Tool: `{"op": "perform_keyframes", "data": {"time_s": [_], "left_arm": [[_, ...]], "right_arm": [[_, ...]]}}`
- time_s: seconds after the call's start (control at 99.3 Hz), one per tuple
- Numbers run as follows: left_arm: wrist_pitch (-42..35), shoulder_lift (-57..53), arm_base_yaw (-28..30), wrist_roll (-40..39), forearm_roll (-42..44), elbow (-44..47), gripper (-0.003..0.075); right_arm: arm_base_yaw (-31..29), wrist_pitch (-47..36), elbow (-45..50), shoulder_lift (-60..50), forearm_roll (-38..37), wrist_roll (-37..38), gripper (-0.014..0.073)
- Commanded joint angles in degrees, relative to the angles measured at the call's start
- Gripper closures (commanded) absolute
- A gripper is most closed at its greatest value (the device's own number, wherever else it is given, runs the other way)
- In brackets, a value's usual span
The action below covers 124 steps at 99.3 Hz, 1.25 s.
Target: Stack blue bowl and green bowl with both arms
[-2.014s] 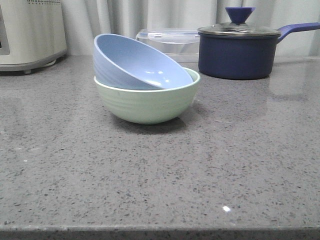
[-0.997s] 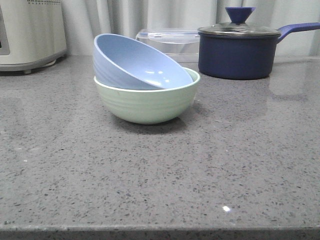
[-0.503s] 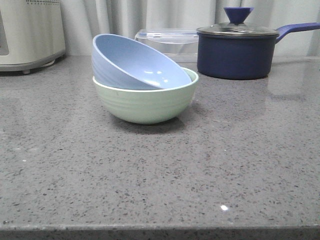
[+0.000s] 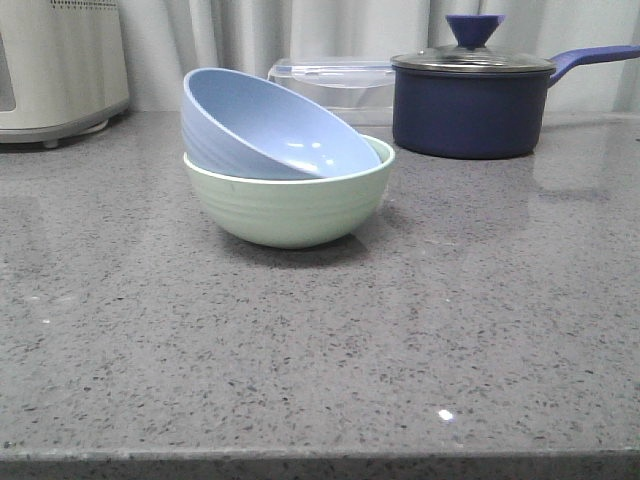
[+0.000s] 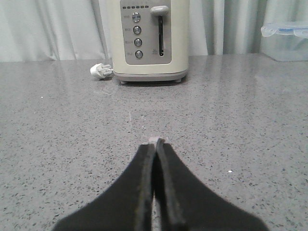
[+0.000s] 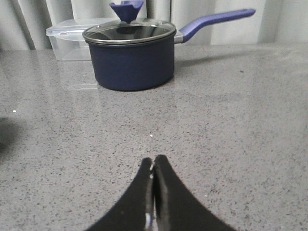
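Blue bowl [image 4: 270, 125] sits tilted inside the green bowl [image 4: 290, 205], between both pressed-together, empty end effectors, left [image 5: 155, 144] and right [image 6: 154, 161], neither visibly nearer.

Pale blue bowl [image 4: 270, 130], mint-green bowl [image 4: 290, 205], navy saucepan [image 4: 470, 100], speckled grey counter [image 4: 400, 340].

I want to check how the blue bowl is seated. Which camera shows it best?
The front view: the blue bowl sits tilted inside the green bowl, its opening facing up and to the right. Neither wrist view shows the bowls; the left faces a toaster, the right a saucepan.
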Motion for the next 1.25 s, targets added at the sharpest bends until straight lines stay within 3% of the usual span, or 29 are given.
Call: {"op": "perform_keyframes", "data": {"time_s": [0.0,0.342,0.544,1.238], "left_arm": [[-4.8,-2.0,0.0,0.0,-0.6,2.2,0.0741],[-4.8,-2.0,0.0,0.0,-0.6,2.2,0.0741],[-4.8,-2.0,0.0,0.0,-0.6,2.2,0.0741],[-4.8,-2.0,0.0,0.0,-0.6,2.2,0.0741]], "right_arm": [[-0.6,-6.3,0.2,-1.1,-2.4,-0.5,0.0673],[-3.3,-7.2,6.4,-9.6,-2.5,1.2,0.0673],[-3.3,-3.3,6.3,-16.2,-2.5,1.2,0.0673],[-3.3,-3.2,6.3,-16.0,-2.4,1.2,0.0673]]}}
